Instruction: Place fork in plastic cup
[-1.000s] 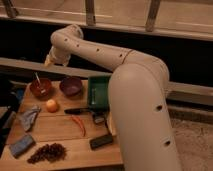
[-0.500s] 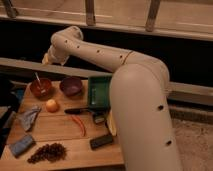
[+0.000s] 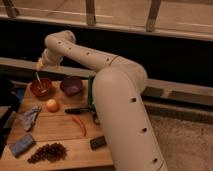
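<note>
Silvery and thin, the fork [image 3: 37, 78] stands nearly upright, its long axis only a little tilted. Its lower end is over or inside the glossy brown bowl [image 3: 42, 91] at the back left of the wooden table [image 3: 60, 137]. Directly above its upper end hangs the gripper [image 3: 40, 64], at the tip of the smooth white arm, pointing downward. We cannot tell how wide the gripper is opened, nor if it grips the fork or only meets it. The plastic cup we cannot find with certainty. A rounded purple bowl [image 3: 71, 86] sits just beside the brown one. We judge that the fork must stay vertical to enter a cup.
</note>
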You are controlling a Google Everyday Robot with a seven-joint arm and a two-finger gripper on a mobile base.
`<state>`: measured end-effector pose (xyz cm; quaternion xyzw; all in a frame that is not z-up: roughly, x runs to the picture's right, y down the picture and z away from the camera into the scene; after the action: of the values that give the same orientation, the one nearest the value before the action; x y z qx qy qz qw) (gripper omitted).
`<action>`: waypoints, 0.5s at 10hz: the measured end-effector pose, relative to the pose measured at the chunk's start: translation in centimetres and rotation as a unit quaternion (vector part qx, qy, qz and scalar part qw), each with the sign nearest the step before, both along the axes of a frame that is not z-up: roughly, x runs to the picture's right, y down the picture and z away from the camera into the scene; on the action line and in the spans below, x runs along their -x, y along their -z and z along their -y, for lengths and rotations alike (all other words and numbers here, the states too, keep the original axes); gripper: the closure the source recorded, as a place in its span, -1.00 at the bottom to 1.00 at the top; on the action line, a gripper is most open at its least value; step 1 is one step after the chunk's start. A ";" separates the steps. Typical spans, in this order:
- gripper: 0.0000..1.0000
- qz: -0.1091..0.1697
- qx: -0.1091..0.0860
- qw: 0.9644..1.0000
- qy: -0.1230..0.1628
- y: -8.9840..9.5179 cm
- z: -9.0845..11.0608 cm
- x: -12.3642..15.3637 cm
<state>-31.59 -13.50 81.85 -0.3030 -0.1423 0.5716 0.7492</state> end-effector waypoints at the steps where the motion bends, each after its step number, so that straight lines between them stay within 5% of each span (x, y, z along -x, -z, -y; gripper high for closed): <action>1: -0.26 0.002 0.001 1.000 0.006 -0.6 -0.1 0.3; 5: -0.26 0.012 -0.001 1.000 0.019 -2.2 -1.5 3.2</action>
<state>-34.81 -12.05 84.04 -0.3112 -0.1460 0.5532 0.7588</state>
